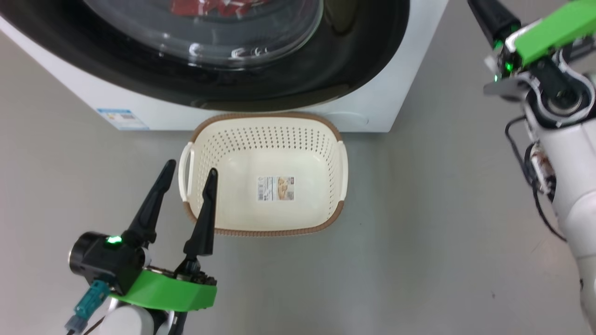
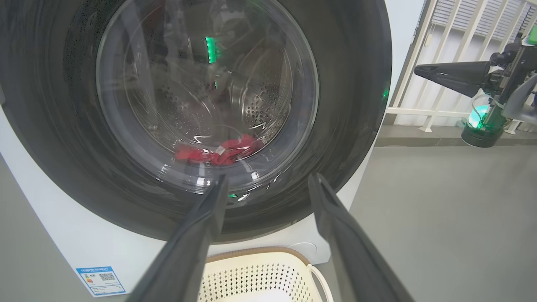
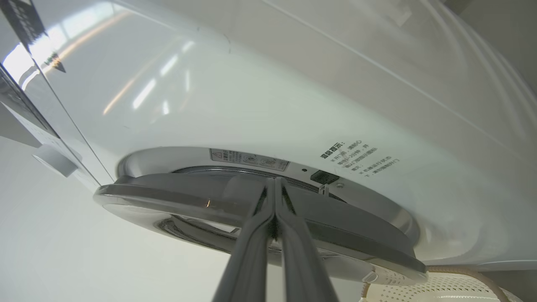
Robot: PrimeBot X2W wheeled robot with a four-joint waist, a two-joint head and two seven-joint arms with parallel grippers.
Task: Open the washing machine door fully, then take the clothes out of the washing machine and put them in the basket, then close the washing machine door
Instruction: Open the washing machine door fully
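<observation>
The washing machine [image 1: 372, 93] [image 2: 63, 235] [image 3: 251, 84] is white and stands at the top of the head view. Its door [image 1: 349, 60] [image 2: 348, 105] [image 3: 176, 197] has a black rim and stands slightly off the machine's front, leaving a narrow gap. Red clothes [image 1: 209, 7] [image 2: 222, 153] lie in the drum behind the glass. The cream basket [image 1: 265, 115] [image 2: 260, 277] [image 3: 440, 291] sits empty on the floor below the door. My left gripper [image 1: 192, 167] [image 2: 268, 177] is open, over the basket's left side. My right gripper [image 3: 275, 181] [image 2: 417, 70] is shut, empty, pointing at the door's edge.
Grey floor [image 1: 442, 232] spreads round the basket and to the right of the machine. A blue label [image 1: 122, 118] is stuck low on the machine's front. White railings [image 2: 440, 42] stand behind my right arm [image 1: 558, 139]. A paper label [image 1: 275, 188] lies on the basket's bottom.
</observation>
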